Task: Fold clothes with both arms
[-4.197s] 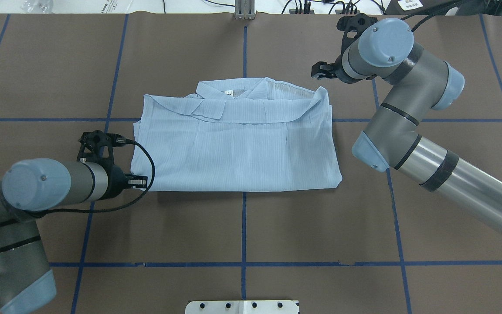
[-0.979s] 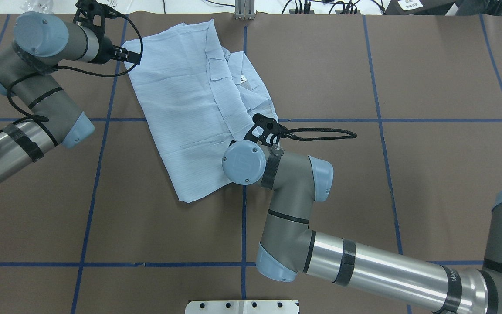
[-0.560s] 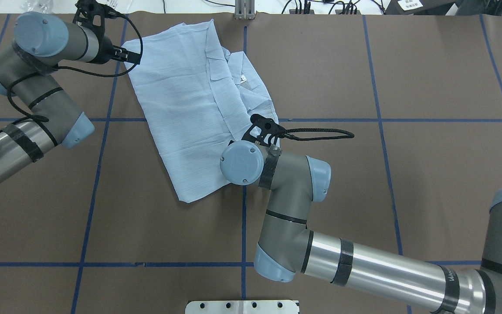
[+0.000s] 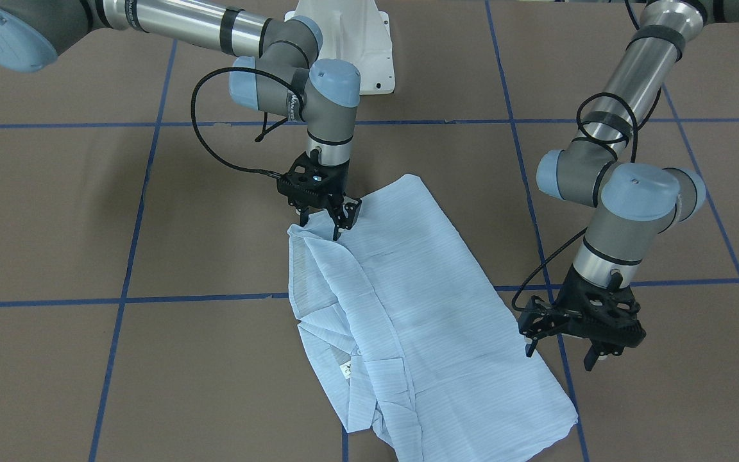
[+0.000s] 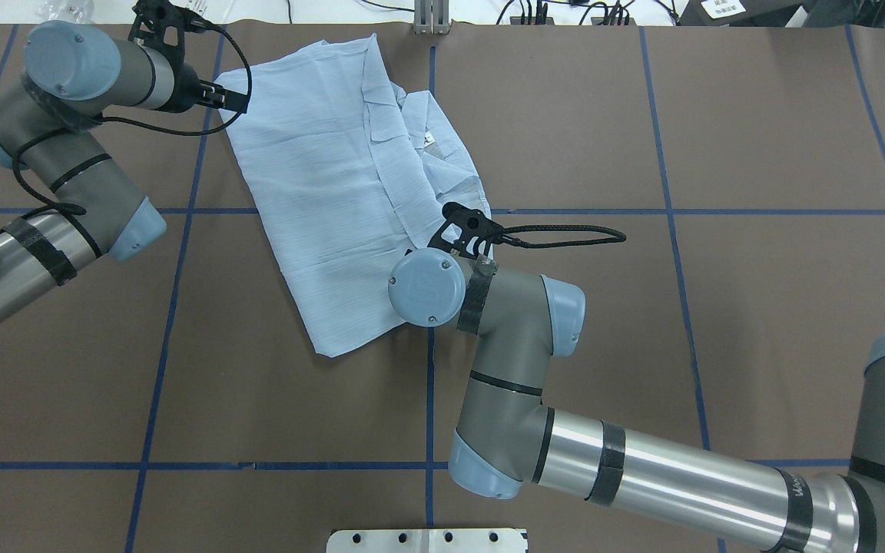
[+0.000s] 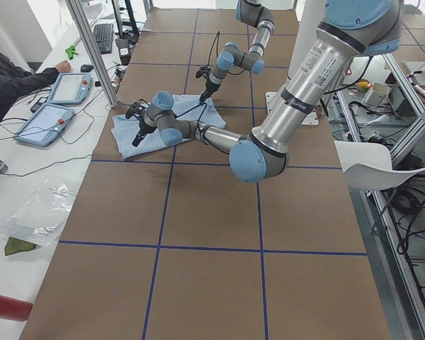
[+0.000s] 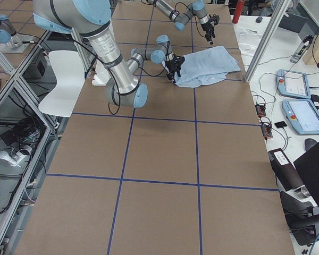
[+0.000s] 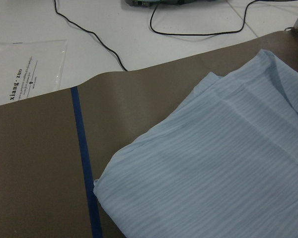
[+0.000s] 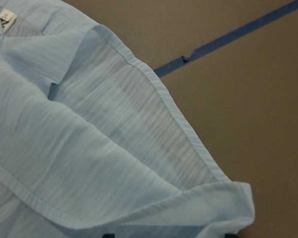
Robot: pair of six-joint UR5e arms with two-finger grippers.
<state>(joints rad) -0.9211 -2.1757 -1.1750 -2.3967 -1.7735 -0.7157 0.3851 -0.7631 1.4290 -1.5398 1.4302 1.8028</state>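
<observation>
The light blue shirt (image 5: 319,169) lies folded and slanted on the brown table, its collar and neck label (image 5: 429,140) on the right side of the fold. My left gripper (image 4: 559,358) hovers open beside the shirt's far left corner (image 8: 213,173) with nothing in it. My right gripper (image 4: 321,228) stands open, pointing down over the shirt's near collar-side edge (image 9: 154,94), its fingertips (image 4: 339,232) at the cloth. In the overhead view my right wrist (image 5: 427,288) hides that gripper.
Blue tape lines (image 5: 174,307) divide the table. A white base plate (image 5: 427,540) sits at the near edge and a metal post (image 5: 432,15) at the far edge. Cables and a plastic bag (image 8: 25,64) lie beyond it. A person's sleeve (image 6: 14,74) rests near tablets.
Since 4.2 s ago the shirt has turned and slid to the far left, and both arms followed it. Over the last second only the right wrist shifted slightly.
</observation>
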